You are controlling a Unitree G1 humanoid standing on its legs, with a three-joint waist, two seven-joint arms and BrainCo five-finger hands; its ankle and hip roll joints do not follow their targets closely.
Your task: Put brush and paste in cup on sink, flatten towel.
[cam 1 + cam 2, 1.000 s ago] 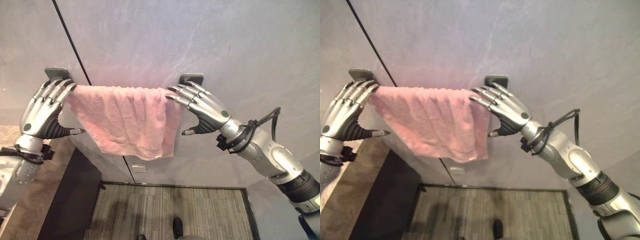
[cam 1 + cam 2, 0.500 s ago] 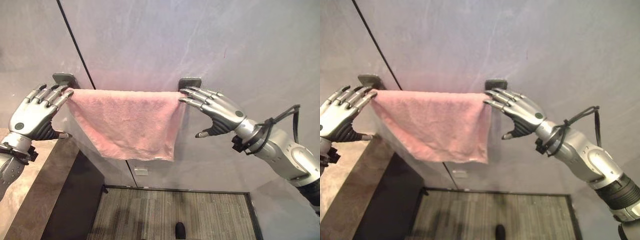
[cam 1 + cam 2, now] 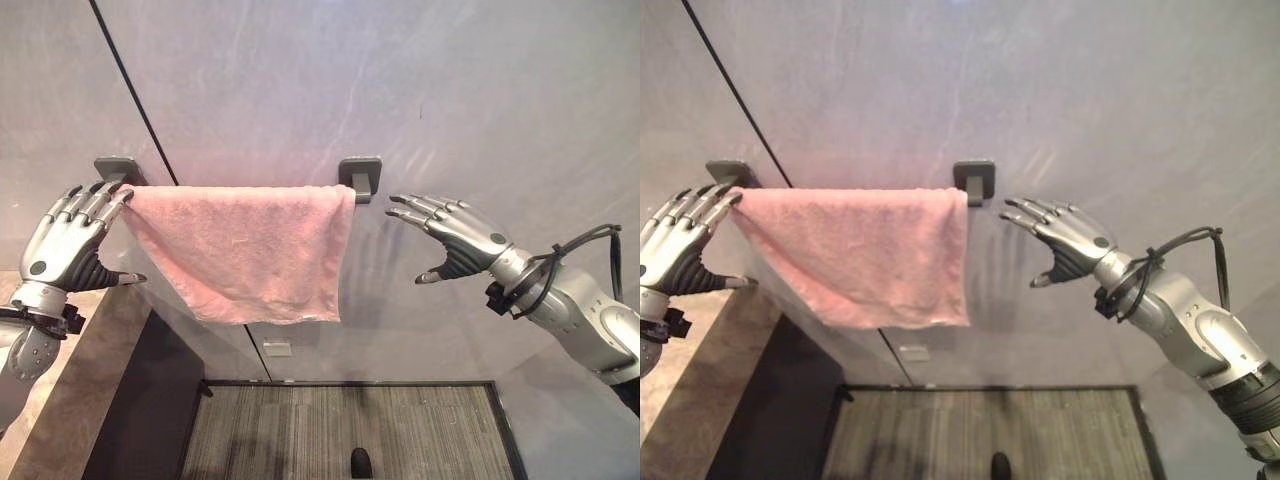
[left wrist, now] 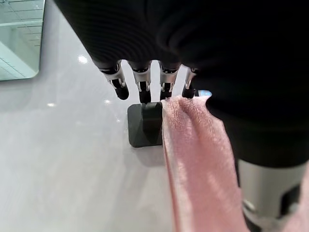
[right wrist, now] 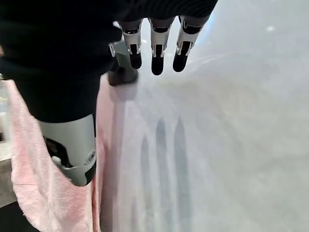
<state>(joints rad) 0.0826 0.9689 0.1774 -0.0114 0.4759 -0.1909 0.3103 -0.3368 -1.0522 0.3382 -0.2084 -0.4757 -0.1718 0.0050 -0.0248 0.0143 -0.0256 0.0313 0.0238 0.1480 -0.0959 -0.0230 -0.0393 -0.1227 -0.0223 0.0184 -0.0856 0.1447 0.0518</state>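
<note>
A pink towel (image 3: 240,250) hangs spread out over a wall rail between two dark brackets (image 3: 118,168) (image 3: 360,176). My left hand (image 3: 62,245) is at the towel's left end, its straight fingers resting on the top edge by the left bracket (image 4: 145,123). In the left wrist view the towel (image 4: 198,159) runs along under that hand. My right hand (image 3: 458,235) is open in the air to the right of the right bracket, clear of the towel. In the right wrist view its fingertips (image 5: 157,65) point at the bare wall, with the towel (image 5: 29,164) off to one side.
A grey wall (image 3: 480,100) with a dark slanting seam (image 3: 130,90) stands behind the rail. A brown stone counter (image 3: 70,400) and a dark cabinet side (image 3: 150,410) sit at lower left. Grey carpet (image 3: 340,430) lies below. A small white outlet (image 3: 277,348) is under the towel.
My right hand has let go of the towel's right end and drawn away to the right. The towel now hangs flatter along the rail. My left hand stays at the left end.
</note>
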